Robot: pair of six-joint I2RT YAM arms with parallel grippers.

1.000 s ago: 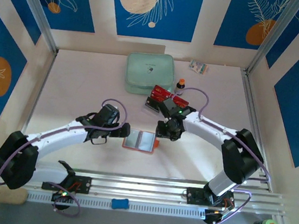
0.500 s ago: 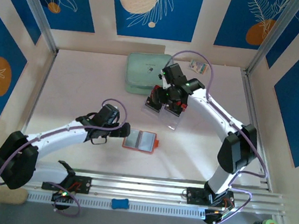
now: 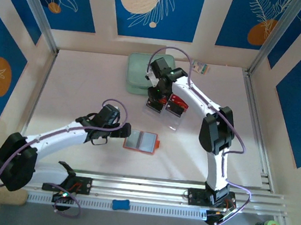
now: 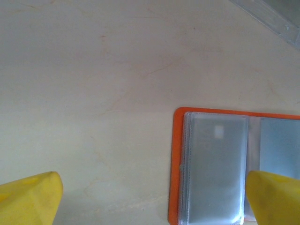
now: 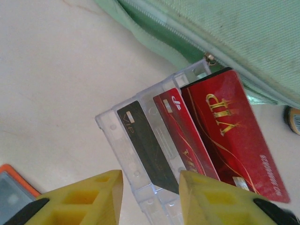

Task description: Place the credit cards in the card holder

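Cards (image 5: 225, 136) fanned, long axes diagonal; right end effector (image 5: 150, 182) half-spread astride black card (image 5: 147, 150) end; left end effector (image 4: 152, 180) spread wide

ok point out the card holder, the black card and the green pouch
card holder (image 4: 215, 173): left wrist view, grey pocket
black card (image 5: 147, 150): right wrist view, middle of face
green pouch (image 5: 243, 33): right wrist view, fabric top

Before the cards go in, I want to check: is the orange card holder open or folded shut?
Open. The card holder lies spread flat, greyish pockets facing up within the orange border.
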